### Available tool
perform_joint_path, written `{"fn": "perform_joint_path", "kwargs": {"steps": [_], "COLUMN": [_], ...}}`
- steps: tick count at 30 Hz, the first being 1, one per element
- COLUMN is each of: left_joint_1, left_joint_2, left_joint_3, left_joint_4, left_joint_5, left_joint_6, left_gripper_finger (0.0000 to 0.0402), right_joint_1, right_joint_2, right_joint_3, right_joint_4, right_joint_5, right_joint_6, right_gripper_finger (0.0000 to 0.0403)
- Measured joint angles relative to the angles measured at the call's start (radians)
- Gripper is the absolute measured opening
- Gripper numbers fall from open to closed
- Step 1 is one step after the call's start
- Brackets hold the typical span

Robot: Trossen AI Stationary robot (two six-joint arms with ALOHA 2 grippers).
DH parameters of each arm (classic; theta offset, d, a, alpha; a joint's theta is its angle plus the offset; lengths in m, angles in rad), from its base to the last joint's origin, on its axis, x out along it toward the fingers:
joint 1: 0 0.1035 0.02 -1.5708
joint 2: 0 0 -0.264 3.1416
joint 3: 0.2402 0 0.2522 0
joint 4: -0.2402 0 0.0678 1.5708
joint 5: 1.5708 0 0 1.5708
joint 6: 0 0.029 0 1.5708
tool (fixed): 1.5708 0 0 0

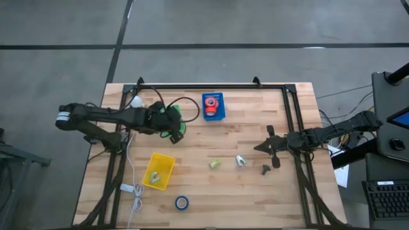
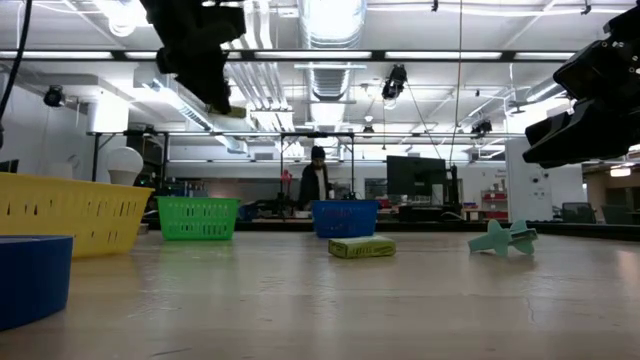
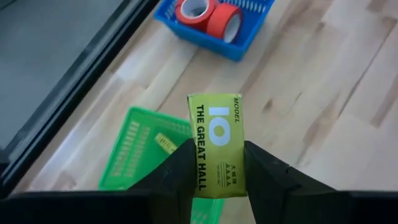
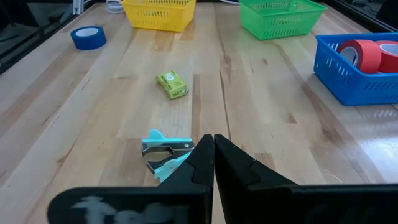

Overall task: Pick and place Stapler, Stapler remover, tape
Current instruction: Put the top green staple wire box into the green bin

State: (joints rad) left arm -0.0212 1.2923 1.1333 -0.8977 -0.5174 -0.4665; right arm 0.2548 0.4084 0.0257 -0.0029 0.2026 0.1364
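My left gripper hangs over the green bin at the table's far left and is shut on a yellow-green staple box. It shows high up in the low view. A like box lies inside the green bin. Another yellow-green box and a pale blue staple remover lie on the table's middle. Two red tape rolls sit in the blue bin. A blue tape roll lies flat near the near edge. My right gripper is shut and hovers just right of the remover. My left gripper pinches the staple box between its two fingers, one finger on each long side of the box's lower half. The fingers come from above, pointing down. The box is lifted clear, standing on end above the green bin.
A yellow bin stands at the near left with something small inside it. A white cable and plug lie along the left edge. A small dark thing lies near my right gripper. Bare wood lies between the bins and the loose things.
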Motion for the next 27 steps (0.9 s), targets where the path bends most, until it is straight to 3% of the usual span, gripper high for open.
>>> {"fn": "perform_joint_path", "kwargs": {"steps": [4,9,14,20,27], "left_joint_1": [0.007,0.046,0.123,0.214,0.272], "left_joint_2": [0.0,0.001,0.001,0.001,0.001], "left_joint_3": [-0.037,-0.102,-0.191,-0.291,-0.365], "left_joint_4": [-0.013,-0.027,-0.019,0.093,0.253], "left_joint_5": [-0.023,-0.053,-0.043,-0.038,0.072], "left_joint_6": [-0.023,-0.074,-0.199,-0.307,-0.326], "left_gripper_finger": [0.0109,0.0134,0.0131,0.0118,0.0136], "right_joint_1": [0.0,0.0,0.0,0.0,0.0], "right_joint_2": [0.0,0.0,0.0,0.0,0.0], "right_joint_3": [0.0,0.0,0.0,0.0,0.0], "right_joint_4": [0.0,0.0,0.0,0.0,0.0], "right_joint_5": [0.0,0.0,0.0,0.0,0.0], "right_joint_6": [0.0,0.003,0.003,0.003,0.003], "right_gripper_finger": [0.0008,0.0008,0.0008,0.0008,0.0008]}}
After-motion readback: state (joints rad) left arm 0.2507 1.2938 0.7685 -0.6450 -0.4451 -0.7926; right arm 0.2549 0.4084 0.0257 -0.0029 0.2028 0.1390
